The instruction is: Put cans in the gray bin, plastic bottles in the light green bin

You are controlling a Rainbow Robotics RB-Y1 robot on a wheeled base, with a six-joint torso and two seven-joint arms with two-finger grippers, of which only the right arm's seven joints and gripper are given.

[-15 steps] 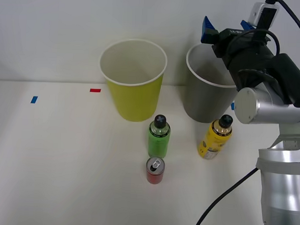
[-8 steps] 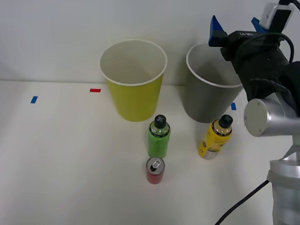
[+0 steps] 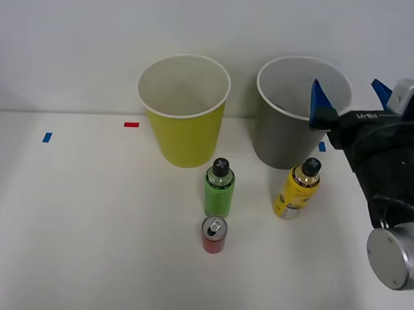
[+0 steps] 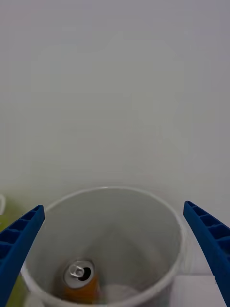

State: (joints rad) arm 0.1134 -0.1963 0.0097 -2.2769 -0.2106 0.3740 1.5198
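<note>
Where the table [image 3: 87,225] runs nearest the camera, low in the middle of the front view, the red can [image 3: 214,235] stands upright with its silver top showing. Just above it in the frame is the green bottle [image 3: 219,188], black-capped and upright, and to its right the yellow bottle [image 3: 297,189], leaning a little, just in front of the gray bin [image 3: 283,138]. The right gripper [image 3: 352,96] sits at the right of the frame, by that bin's right rim, its blue ribbed fingers [image 3: 320,102] spread wide and holding nothing. Farther back, upper middle of the frame, the light green bin [image 3: 184,130] stands beside the gray one, apart from it. In the wrist view the spread fingers [image 4: 19,242] flank the gray bin's mouth, and the orange can [image 4: 80,283] lies at its pale bottom.
</note>
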